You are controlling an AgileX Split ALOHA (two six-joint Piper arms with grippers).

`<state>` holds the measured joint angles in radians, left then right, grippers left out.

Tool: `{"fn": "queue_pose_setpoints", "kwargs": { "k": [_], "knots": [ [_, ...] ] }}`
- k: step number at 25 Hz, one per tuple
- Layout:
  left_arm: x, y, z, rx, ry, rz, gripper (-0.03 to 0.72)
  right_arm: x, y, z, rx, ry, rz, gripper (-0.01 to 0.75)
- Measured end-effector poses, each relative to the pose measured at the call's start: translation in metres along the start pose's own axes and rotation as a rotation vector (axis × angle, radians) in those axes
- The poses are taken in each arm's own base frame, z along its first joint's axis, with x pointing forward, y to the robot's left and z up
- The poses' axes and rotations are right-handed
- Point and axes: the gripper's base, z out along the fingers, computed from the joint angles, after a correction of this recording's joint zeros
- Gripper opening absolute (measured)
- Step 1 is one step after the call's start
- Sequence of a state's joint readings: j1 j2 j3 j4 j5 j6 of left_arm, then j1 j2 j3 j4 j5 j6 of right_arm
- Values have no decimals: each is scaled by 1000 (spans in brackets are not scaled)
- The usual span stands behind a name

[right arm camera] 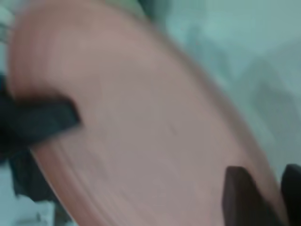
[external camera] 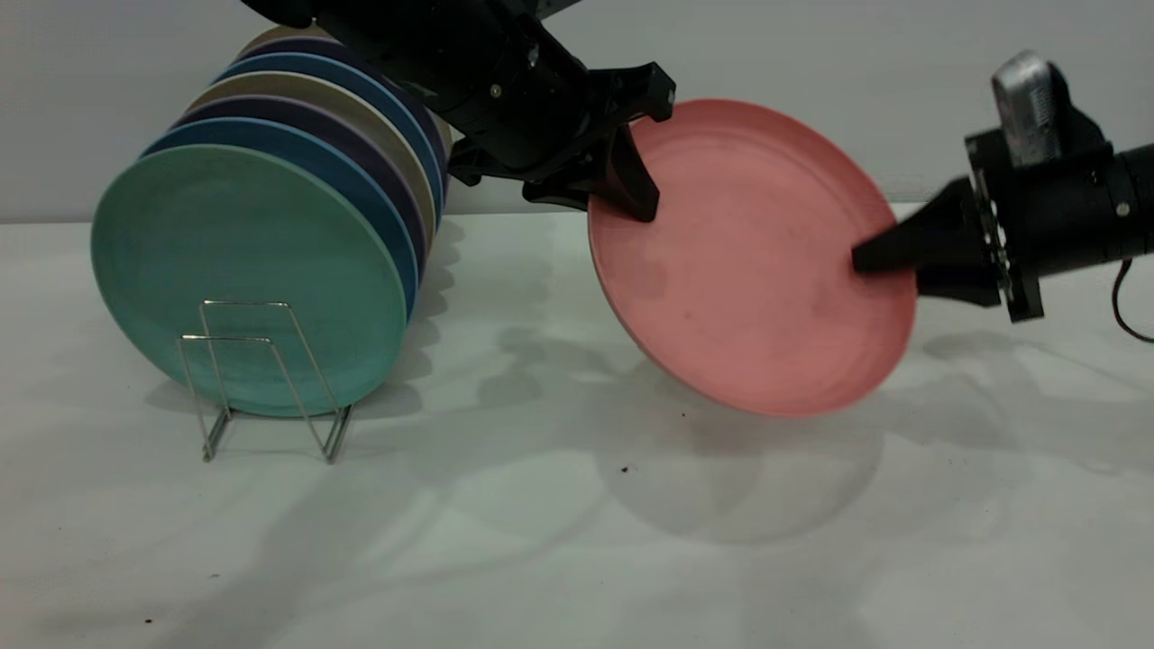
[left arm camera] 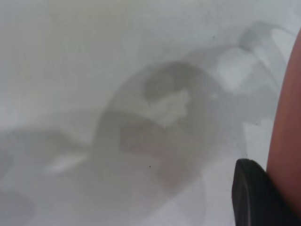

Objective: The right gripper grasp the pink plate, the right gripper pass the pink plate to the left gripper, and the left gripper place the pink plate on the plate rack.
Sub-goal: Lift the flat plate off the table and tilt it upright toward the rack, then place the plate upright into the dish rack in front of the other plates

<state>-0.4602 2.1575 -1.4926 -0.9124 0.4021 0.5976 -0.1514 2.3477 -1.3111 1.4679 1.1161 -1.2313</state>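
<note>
Held tilted in the air above the table (external camera: pixel 541 541), the pink plate (external camera: pixel 748 261) was gripped at two opposite parts of its rim, which marked the handover as the step in hand. At its upper left edge the left gripper (external camera: pixel 631 194) was clamped on the rim, one finger lying across the plate's face; the same black finger was seen against the pink edge in the left wrist view. At the plate's right edge the right gripper (external camera: pixel 888 257) was closed on the rim as well, its tapered fingers pinching it. Well to the left, the plate rack (external camera: pixel 261 379) was seen standing on the table, with a teal-green plate (external camera: pixel 243 279) at the front of a row of upright plates. Judged from this, the next move called for the right gripper's hold to be released first, and only then for the plate to be carried left toward the rack.
</note>
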Motion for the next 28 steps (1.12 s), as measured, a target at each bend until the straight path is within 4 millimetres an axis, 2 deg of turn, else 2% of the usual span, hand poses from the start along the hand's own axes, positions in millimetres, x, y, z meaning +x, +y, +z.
{"fn": "queue_pose_setpoints", "kwargs": {
  "k": [5,8,10,13,15,21,25,28],
  "knots": [
    [2,-1,0,9,18,88,82,-22,20,-22,-25,-83,-21,456],
    [1,4,-3,-1,31,165,81,-36,46,-48,-20,-140,-92,494],
    [-3,9,-15,-18,38,231,81,-41,63,-66,-3,-153,-148,499],
    [-16,12,-56,-65,30,371,81,-45,89,-93,34,-161,-224,501],
    [-24,7,-93,-106,28,485,81,-45,107,-109,60,-164,-272,501],
    [-28,-6,-194,-299,89,812,81,-41,152,-137,112,-164,-402,478],
    [-21,-3,-244,-429,180,1019,81,-37,160,-141,130,-143,-421,467],
    [-16,12,-268,-453,233,1050,81,-36,159,-141,141,-129,-415,463]
  ]
}}
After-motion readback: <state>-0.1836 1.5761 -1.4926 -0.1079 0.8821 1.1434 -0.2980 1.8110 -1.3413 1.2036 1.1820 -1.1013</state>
